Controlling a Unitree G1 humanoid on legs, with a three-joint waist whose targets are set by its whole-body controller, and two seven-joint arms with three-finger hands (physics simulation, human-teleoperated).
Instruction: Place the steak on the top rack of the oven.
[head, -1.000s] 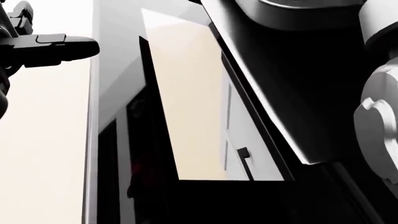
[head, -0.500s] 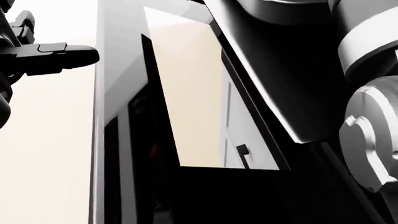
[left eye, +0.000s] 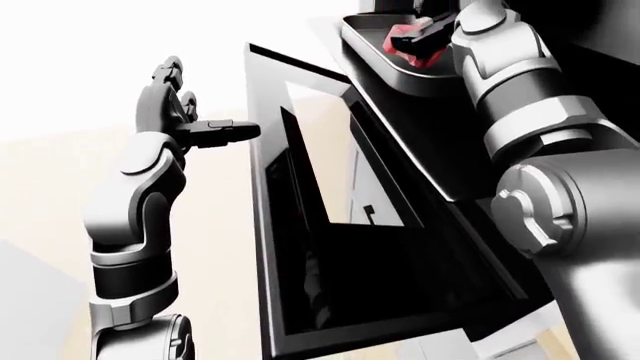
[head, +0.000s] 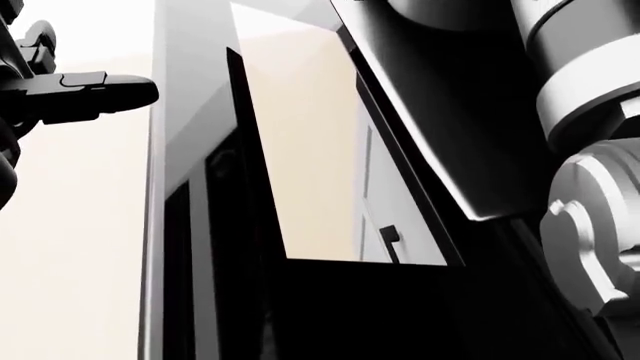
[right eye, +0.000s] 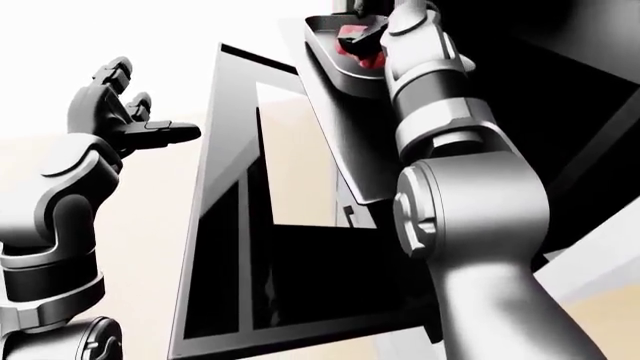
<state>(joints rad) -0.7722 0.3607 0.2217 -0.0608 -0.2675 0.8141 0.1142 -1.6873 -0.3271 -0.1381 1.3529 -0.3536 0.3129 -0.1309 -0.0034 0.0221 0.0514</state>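
Pale cream wall and washed-out white background, views tilted hard. Black oven (left eye: 340, 247) fills the middle of the eye views, door (right eye: 215, 225) swung open at its left, dark glass with a shiny frame. Small dark handle (left eye: 369, 214) on a grey panel seen through the opening. No brand, label or writing readable anywhere.

Grey tray (left eye: 400, 64) at top of left-eye view, above the oven. Red steak (left eye: 408, 41) lying in it, partly hidden by the right hand (left eye: 432, 34). Dark fingers reach over the meat; cannot tell if closed round it or only touching. Right arm (right eye: 470, 217) large and grey, running from lower right up to the tray.

Left hand (left eye: 185, 120) raised at left, beside the door's top edge, not touching it. Fingers spread apart, one finger (head: 95, 94) pointing right toward the door, holding nothing.

Head view: mostly door edge, dark oven underside, right arm joint at right; steak not visible there.
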